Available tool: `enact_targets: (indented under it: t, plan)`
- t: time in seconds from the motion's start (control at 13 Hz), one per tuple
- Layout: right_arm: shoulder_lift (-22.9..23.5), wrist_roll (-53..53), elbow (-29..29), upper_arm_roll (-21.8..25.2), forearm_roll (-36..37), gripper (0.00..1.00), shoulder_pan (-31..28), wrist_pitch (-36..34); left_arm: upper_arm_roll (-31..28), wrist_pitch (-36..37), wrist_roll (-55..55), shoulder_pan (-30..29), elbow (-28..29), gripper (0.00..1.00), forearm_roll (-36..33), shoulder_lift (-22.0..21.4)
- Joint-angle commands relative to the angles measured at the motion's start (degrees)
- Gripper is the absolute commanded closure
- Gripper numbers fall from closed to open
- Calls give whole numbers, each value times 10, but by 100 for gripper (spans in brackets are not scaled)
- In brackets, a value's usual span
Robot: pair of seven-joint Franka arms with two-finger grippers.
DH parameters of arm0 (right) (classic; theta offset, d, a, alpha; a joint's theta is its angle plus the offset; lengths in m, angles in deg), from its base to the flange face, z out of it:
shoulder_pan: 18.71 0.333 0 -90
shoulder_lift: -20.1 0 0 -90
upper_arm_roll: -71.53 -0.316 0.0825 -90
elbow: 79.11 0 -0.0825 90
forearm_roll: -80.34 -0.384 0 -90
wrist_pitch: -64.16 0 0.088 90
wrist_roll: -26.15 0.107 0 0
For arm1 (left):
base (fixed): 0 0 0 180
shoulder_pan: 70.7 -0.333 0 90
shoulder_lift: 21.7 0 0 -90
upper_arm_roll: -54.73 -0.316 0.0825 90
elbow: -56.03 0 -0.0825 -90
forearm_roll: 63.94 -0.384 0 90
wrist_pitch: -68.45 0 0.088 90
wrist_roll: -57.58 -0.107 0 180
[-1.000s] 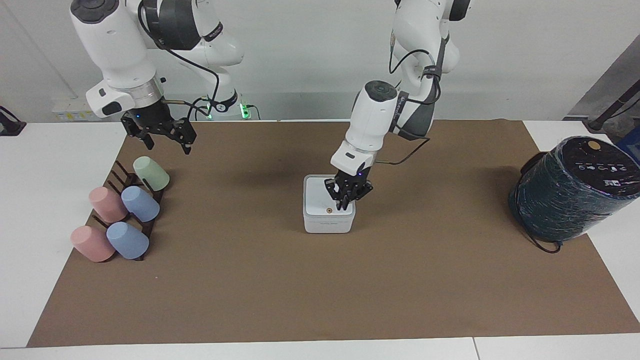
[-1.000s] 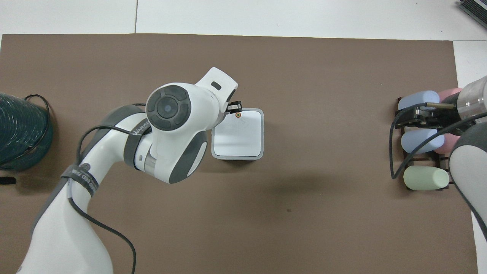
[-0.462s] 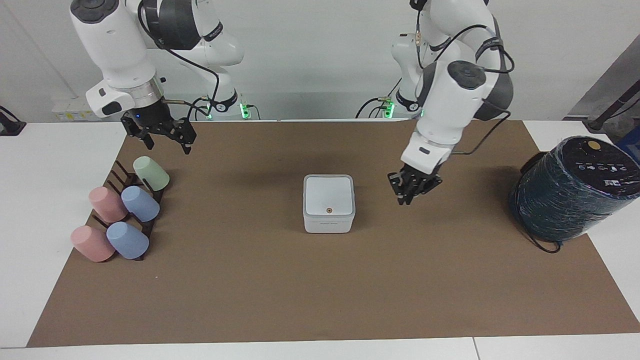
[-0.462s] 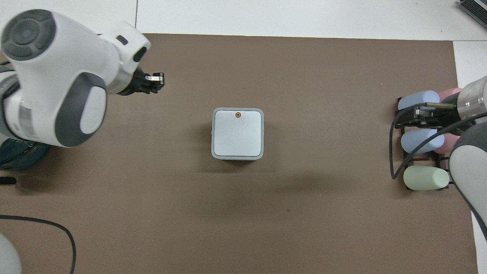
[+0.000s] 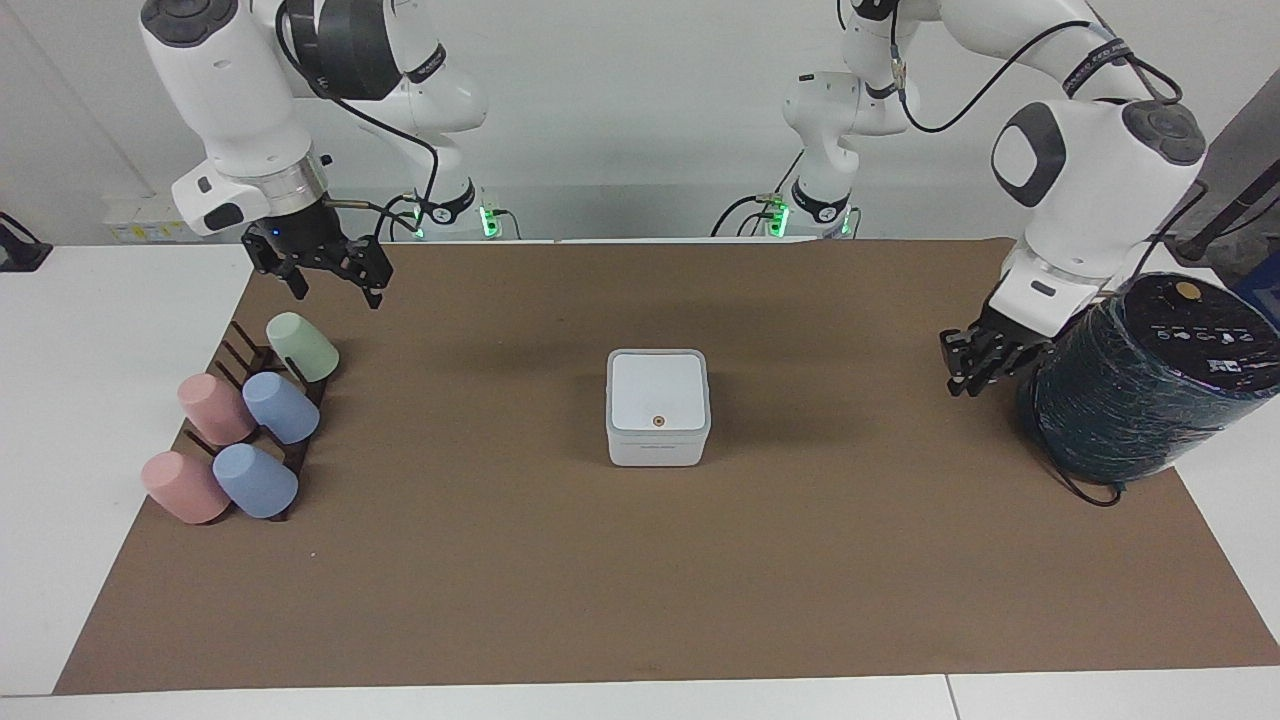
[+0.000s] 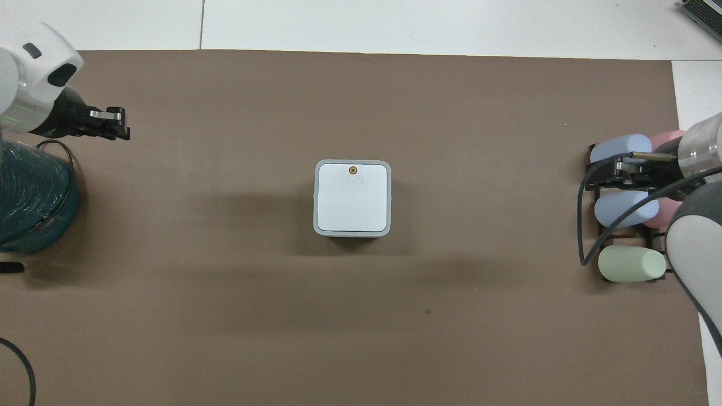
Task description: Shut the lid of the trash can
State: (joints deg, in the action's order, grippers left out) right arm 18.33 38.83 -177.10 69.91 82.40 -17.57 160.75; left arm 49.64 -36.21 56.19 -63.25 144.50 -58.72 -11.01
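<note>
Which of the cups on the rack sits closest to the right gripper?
The blue cup: the blue one nearer the robots on the rack, below the right gripper. The other cups lie farther away.

smooth white plastic trash can (image 5: 657,440) and lid (image 5: 658,390) on a matt brown paper-like mat (image 5: 560,590).

Even, bright light falls from above on my desk (image 5: 90,330); nothing is dim. Shadows are soft and pale: a broad faint one lies on the brown mat (image 5: 640,560) beside the trash can (image 5: 658,440), and another smudge sits nearer to me than it. The white lid (image 6: 352,197) shows no harsh glare, only a mild sheen. Both views are sharp across the middle. In the overhead view my right arm (image 6: 696,265) fills the corner large and slightly soft, being close to the camera.
</note>
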Motion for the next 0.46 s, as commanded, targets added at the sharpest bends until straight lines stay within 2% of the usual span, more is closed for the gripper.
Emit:
enact_targets:
  t: [0.0,0.08,0.38]
  plan:
    - [-11,-11,-10,-3,0,0,-6,1,7,27,-5,-6,-1,14,-40,-33]
    - [-11,-11,-10,-3,0,0,-6,1,7,27,-6,-5,-1,0,-50,-36]
    - [-11,-11,-10,-3,0,0,-6,1,6,30,-6,-5,-1,0,-51,-49]
